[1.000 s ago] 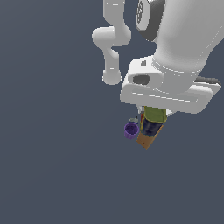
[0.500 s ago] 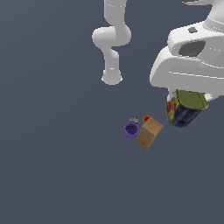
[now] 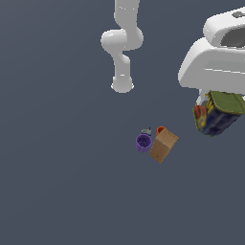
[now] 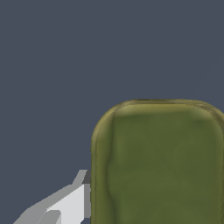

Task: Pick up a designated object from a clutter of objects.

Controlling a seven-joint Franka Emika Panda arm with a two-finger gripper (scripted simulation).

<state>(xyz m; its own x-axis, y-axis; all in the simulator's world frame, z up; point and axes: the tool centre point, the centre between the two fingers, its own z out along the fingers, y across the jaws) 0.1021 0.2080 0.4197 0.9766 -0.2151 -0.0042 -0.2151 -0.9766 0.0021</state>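
The designated object (image 3: 219, 118), a tin with an olive-green top and dark blue sides with yellow and orange-red marks, hangs in the air at the exterior view's right. My gripper (image 3: 214, 106) is shut on it, its white hand just above. In the wrist view the tin's green top (image 4: 162, 166) fills much of the picture, with one grey finger (image 4: 65, 204) against its side. The rest of the clutter of objects lies on the floor apart from the tin: a purple cup (image 3: 143, 142), a tan cardboard box (image 3: 163, 145), an orange cup-like piece (image 3: 161, 129) and a tiny grey piece (image 3: 147, 130).
The arm's white base (image 3: 122, 85) stands beyond the clutter, its links rising out of the picture. The floor all around is plain dark grey.
The gripper has carried the tin up and toward the exterior view's right, away from the cup and box. The items on the floor have not moved.
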